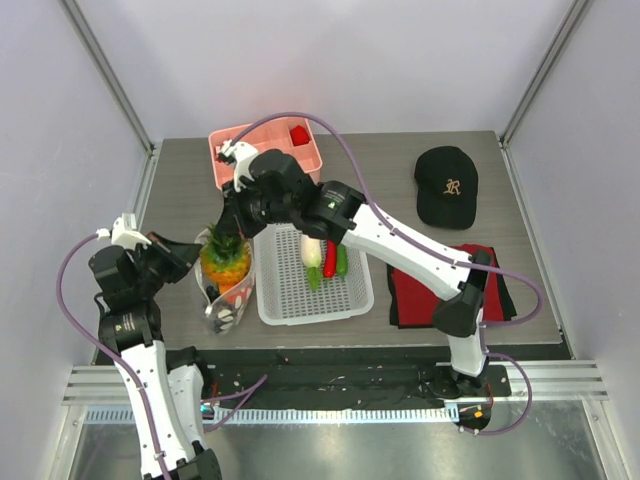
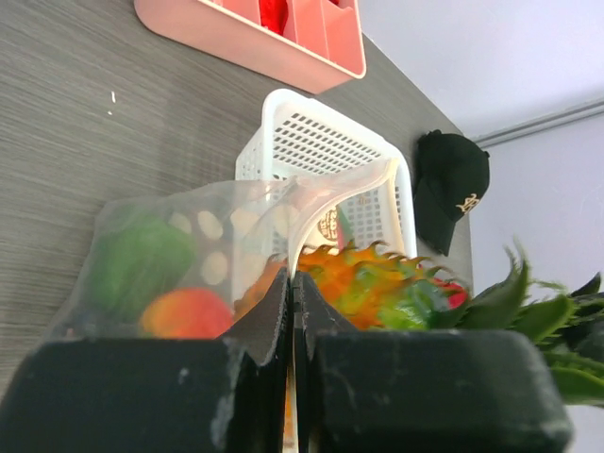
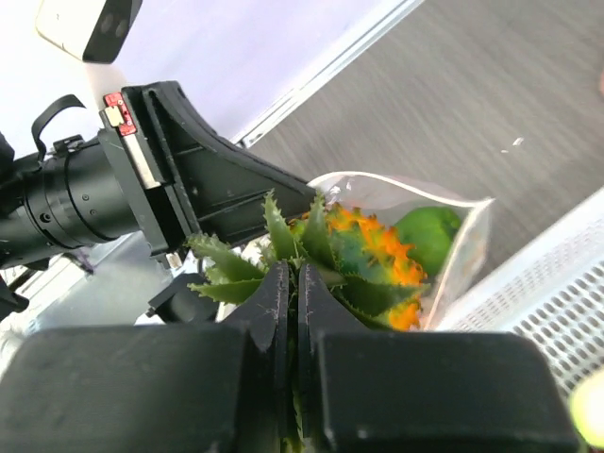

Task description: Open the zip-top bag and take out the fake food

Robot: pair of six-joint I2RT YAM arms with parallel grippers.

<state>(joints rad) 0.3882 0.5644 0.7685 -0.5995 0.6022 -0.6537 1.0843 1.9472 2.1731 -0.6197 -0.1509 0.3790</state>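
The clear dotted zip-top bag stands left of the white basket, mouth up. My left gripper is shut on the bag's left rim; the wrist view shows the plastic edge pinched between its jaws. The yellow pineapple sticks half out of the mouth. My right gripper is shut on its green crown, with leaves fanning out either side. Inside the bag lie a green fruit and an orange-red tomato. The green fruit also shows behind the pineapple.
The white perforated basket right of the bag holds a whitish piece, a red piece and a green piece. A pink compartment tray stands behind. A black cap and red cloth lie at right.
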